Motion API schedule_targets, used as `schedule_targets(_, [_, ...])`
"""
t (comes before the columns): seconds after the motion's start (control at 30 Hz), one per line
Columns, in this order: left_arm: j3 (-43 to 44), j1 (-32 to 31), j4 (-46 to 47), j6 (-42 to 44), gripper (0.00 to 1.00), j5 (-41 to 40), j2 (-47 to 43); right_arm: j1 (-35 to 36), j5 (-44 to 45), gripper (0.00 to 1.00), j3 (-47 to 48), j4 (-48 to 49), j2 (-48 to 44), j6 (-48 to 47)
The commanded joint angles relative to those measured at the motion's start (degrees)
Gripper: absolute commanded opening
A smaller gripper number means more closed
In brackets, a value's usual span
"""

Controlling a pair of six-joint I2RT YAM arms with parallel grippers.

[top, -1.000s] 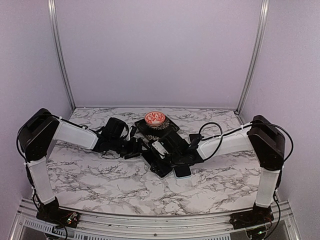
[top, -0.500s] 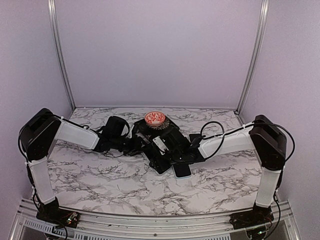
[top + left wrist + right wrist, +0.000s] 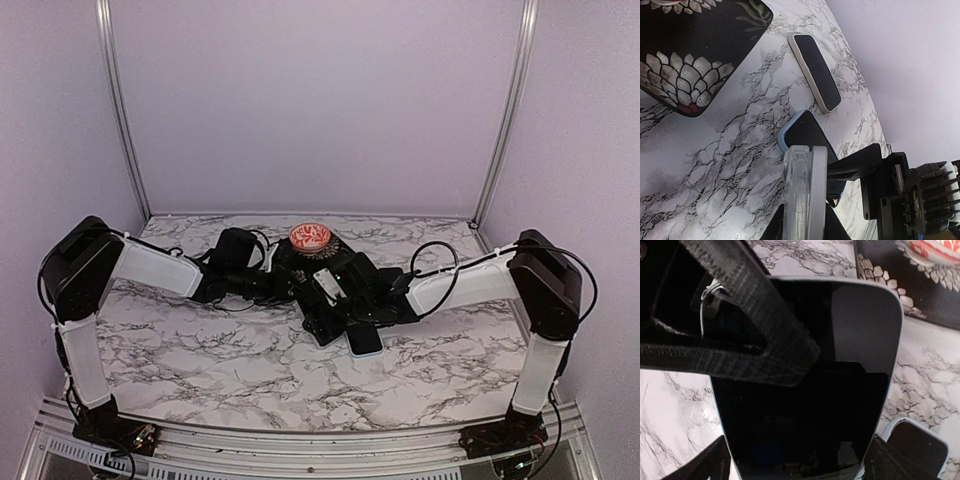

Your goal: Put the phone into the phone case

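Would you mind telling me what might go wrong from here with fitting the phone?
The left claw pinches the clear case edge-on; it may slip or flex. The phone in the right claw could meet it misaligned and jam. A dropped part may strike the blue-cased phone lying close by.

Glossy white shells along the long links of the left arm [image 3: 150, 268] and right arm [image 3: 470, 285], white again on the uprights at 8 and 4 o'clock of the overhead view. Boxy black elbow housings [image 3: 78, 270], rounded at the corners. Thin black cables [image 3: 432, 252] looped beside the forearms. Dark bases [image 3: 112, 428] at 7 and 5 o'clock, flecked with small coloured wiring. Matte black left gripper [image 3: 805, 222] and right gripper [image 3: 795, 462]; ribbed black block [image 3: 935, 192] at 4 o'clock of the left wrist view.
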Motion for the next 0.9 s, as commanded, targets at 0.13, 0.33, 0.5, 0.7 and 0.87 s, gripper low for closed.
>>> schedule_targets(0.13, [2.30, -7.81, -19.19, 30.56, 0.00, -9.78, -7.16, -1.81, -8.26, 0.99, -7.48, 9.77, -13.43, -12.33])
schedule_targets(0.33, [-0.75, -9.69, -24.41, 43.86, 0.00, -13.50, -8.75, -12.05, -32.67, 0.99, -17.85, 16.79, -24.11, -20.66])
schedule_targets(0.5, [-1.02, -11.99, -25.97, 48.53, 0.01, -13.24, -8.11, -21.34, -49.22, 0.93, -22.73, 30.67, -22.12, -19.72])
schedule_targets(0.7, [-0.33, -14.42, -25.51, 51.75, 0.05, -18.72, -7.90, -21.36, -54.30, 0.76, -16.52, 24.21, -13.13, -28.23])
schedule_targets(0.87, [-0.25, -14.48, -25.51, 51.81, 0.04, -19.75, -8.30, -18.99, -54.40, 0.70, -21.72, 31.42, -14.20, -30.96])
